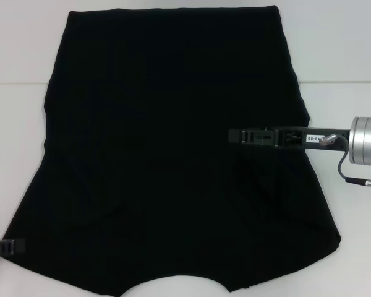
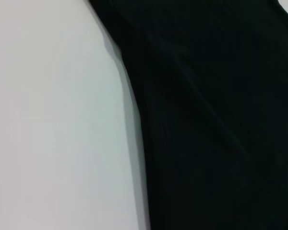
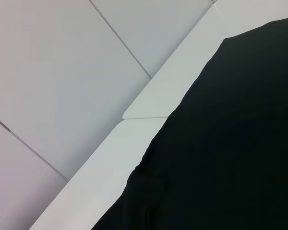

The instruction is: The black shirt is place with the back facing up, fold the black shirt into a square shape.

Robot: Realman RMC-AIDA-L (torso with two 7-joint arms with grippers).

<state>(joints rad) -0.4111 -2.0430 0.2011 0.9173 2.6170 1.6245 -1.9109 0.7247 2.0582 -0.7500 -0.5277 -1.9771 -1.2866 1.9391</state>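
One large plain black cloth shirt (image 1: 167, 154) spread flat across white table (image 1: 349, 62), plain side up; right gripper (image 1: 235, 135) reaching in over shirt's right half, fingers' state impossible to tell; left gripper (image 1: 6, 246) at near left corner, state likewise unclear.

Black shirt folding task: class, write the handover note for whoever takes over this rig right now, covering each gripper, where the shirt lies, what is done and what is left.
Right gripper: over the black shirt, right of its middle.
Left gripper: low at the shirt's near left corner.
Shirt: lies spread on the white table, plain side up, sleeves apparently turned in.
Left: fold it up into a square.
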